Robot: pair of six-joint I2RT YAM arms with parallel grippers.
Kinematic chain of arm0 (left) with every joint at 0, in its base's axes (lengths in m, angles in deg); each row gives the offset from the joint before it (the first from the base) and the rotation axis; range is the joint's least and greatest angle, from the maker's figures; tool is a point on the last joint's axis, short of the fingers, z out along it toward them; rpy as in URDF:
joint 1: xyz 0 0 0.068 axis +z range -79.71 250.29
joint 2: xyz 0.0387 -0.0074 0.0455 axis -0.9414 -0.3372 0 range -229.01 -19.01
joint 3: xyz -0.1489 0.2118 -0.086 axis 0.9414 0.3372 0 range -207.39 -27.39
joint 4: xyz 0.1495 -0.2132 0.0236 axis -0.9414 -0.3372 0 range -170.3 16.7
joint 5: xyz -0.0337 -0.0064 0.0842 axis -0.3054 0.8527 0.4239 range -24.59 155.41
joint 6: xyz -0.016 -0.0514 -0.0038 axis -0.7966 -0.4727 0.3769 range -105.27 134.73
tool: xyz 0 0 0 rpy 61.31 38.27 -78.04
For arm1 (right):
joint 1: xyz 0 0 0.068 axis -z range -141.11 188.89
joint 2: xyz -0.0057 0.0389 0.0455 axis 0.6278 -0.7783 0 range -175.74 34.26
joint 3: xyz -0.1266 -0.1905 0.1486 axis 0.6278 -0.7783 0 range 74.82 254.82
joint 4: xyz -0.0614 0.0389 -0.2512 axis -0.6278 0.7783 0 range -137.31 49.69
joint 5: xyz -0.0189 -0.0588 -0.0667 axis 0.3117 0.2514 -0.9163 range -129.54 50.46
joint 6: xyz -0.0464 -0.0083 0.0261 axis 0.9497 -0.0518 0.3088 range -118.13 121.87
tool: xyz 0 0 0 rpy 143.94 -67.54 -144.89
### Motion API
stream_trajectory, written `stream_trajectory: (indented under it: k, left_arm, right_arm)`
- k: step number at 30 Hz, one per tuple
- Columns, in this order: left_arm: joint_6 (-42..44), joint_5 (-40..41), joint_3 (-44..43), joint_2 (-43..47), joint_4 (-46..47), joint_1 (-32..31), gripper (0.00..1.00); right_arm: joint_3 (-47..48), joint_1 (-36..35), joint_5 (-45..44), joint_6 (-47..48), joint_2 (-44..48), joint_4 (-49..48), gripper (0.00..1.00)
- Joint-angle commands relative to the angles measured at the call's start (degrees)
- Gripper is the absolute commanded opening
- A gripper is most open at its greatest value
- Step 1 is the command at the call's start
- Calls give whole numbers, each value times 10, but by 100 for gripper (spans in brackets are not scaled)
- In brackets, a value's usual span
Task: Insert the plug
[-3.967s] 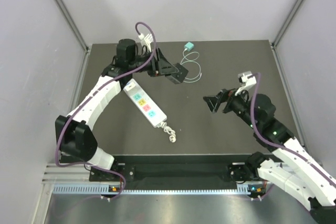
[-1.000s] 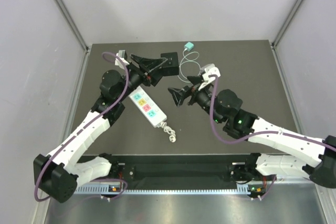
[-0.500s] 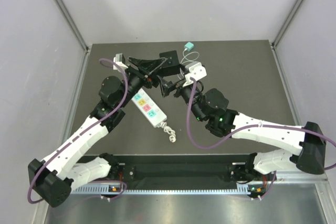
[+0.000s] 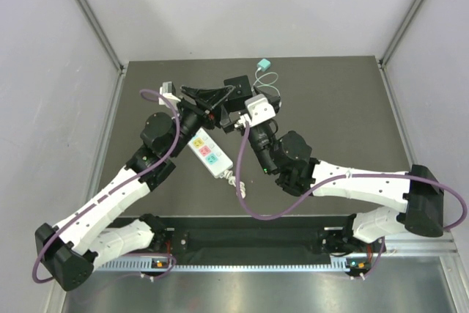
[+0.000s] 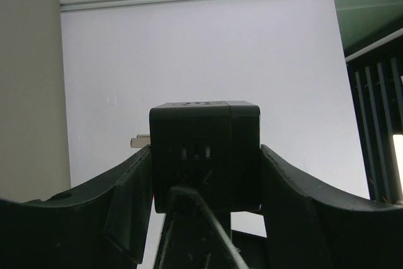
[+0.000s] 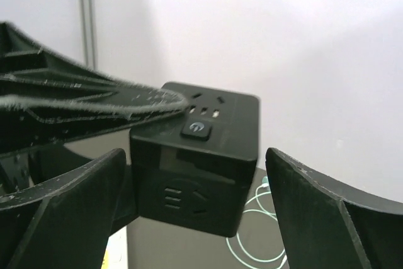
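My left gripper (image 4: 231, 90) is shut on a black cube plug (image 4: 237, 83) and holds it in the air above the table's far middle. In the left wrist view the cube (image 5: 204, 131) sits between the fingers of the left gripper (image 5: 204, 155), with a metal prong (image 5: 140, 140) sticking out on its left. My right gripper (image 4: 228, 115) is open, and in its wrist view its fingers flank the cube (image 6: 198, 168) without touching it; the right gripper (image 6: 195, 154) is empty. A white power strip (image 4: 205, 150) with coloured sockets lies on the table below.
A teal plug (image 4: 264, 64) with a looped pale cable (image 4: 270, 97) lies at the back; the cable also shows in the right wrist view (image 6: 264, 234). The strip's coiled white cord (image 4: 237, 182) lies near the front. Grey walls enclose the dark table (image 4: 344, 108).
My right arm has swung left across the table and brought its open jaws up around the cube. My left arm has kept hold of the cube and lifted it higher.
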Motion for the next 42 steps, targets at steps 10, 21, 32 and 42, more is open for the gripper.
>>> stream_trajectory:
  k: [10,21,32,42]
  left_arm:
    - [18,-1,-14,2,26,-3,0]
    - [173,-175,-88,-14,-134,-3,82]
    - [366,-253,-111,26,-278,-3,85]
    - [715,-314,-267,-22,-557,-3,68]
  right_arm:
    - [-2,-10,-11,58,4,-69,26]
    - [-85,15,92,2,127,41,0]
    - [-129,80,268,-88,296,286,0]
    - [-107,140,551,-210,363,495,0]
